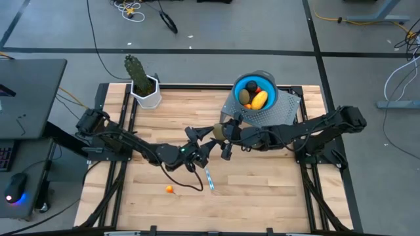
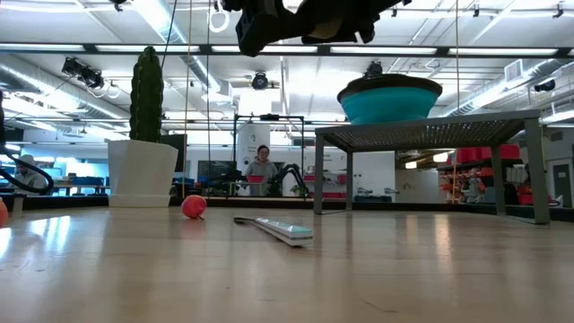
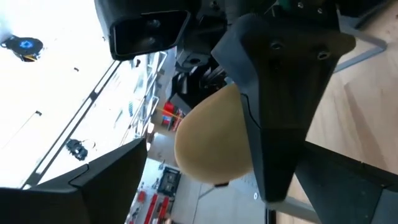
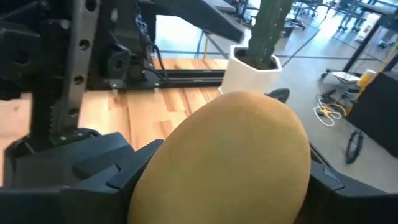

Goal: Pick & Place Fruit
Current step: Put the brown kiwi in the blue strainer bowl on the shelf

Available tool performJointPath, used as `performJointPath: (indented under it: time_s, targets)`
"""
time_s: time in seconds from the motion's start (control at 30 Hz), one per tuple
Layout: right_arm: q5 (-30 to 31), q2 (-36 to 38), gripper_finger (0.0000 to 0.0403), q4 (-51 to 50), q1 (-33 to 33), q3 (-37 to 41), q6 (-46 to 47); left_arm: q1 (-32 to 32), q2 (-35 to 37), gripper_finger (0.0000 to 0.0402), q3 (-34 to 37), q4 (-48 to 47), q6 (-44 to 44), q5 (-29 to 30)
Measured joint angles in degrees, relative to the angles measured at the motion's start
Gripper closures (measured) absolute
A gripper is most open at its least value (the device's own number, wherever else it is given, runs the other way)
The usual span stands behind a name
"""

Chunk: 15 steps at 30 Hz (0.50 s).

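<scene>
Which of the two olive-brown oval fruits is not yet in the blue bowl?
The oval fruit held in the right claw above the table; the other oval already lies inside the blue bowl.

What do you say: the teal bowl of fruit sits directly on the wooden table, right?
No. The teal bowl of fruit sits on a raised grey mesh stand above the wooden table; the low view shows it.

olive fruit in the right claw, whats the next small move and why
Probably carry it toward the blue bowl on the mesh stand. The right claw grips the olive fruit, the left claw is open beside it, so the handover looks done, and other fruit already lies in that bowl.
</scene>
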<state>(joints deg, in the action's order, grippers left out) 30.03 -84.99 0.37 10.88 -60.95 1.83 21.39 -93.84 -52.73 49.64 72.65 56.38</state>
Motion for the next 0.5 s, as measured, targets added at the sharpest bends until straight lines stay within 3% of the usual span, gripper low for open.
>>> performJointPath:
  time_s: [0.2, 0.5]
  targets:
    - [2.4, 1.5, 0.0134, -3.0, 0.0, 0.1, -0.4, 1.0, 0.2, 0.0003, 0.0, 1.0, 0.3, 5.6]
    - [8.1, 6.5, 0.0134, -17.7, 0.2, 0.3, 1.3, 2.5, 1.5, 0.0003, -0.2, 4.3, -3.9, 15.0]
